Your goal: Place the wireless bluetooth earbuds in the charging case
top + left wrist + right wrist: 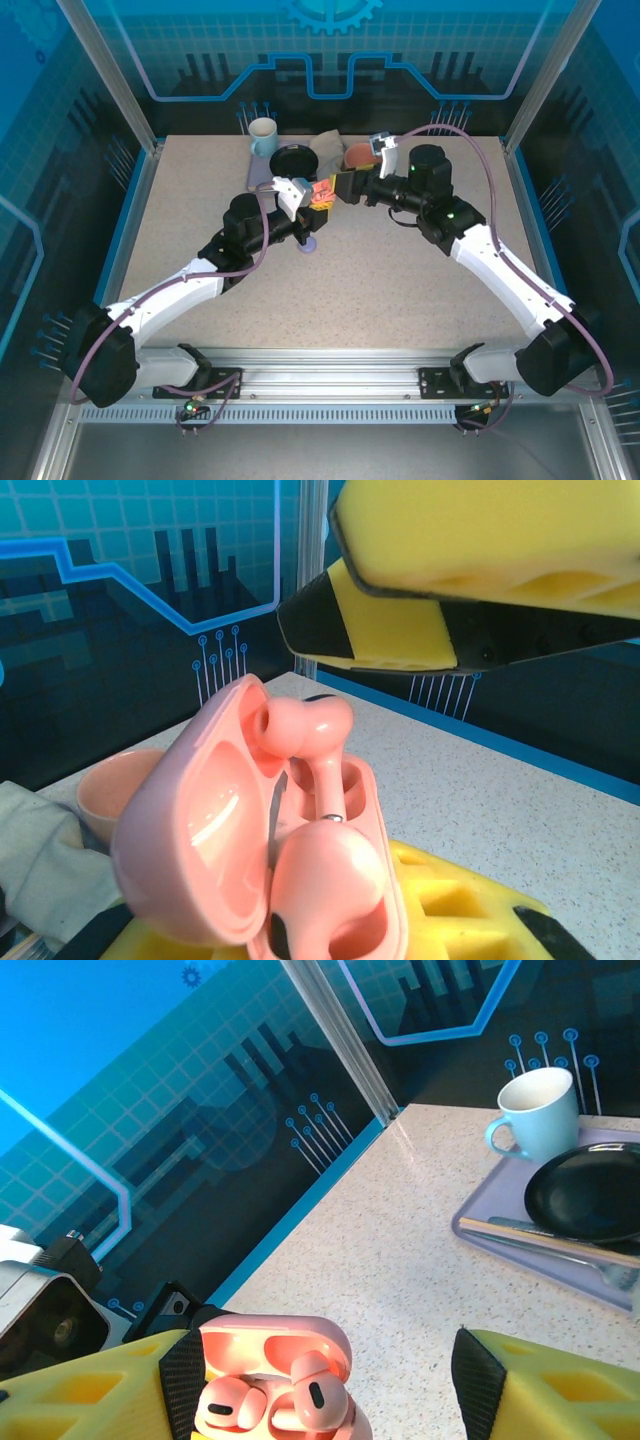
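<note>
The pink charging case (200, 850) is held off the table with its lid swung open, and my left gripper (310, 935) is shut on its base. Two salmon-pink earbuds are in it. The near earbud (330, 880) sits low in its socket. The far earbud (300, 730) has its stem out of the socket and its head raised above the rim. My right gripper (325, 1385) is open around the case (270, 1345), with its yellow fingers (560, 1390) wide apart and both earbuds (315, 1400) showing between them. From above, the two grippers (312, 200) (345, 185) meet at the case (322, 192).
A lavender tray (500, 1240) at the back holds a pale blue mug (540, 1110) and a black plate (590, 1190). A peach bowl (110, 790) and a grey cloth (40, 860) lie beside it. A small lavender object (308, 246) lies on the table under the left wrist.
</note>
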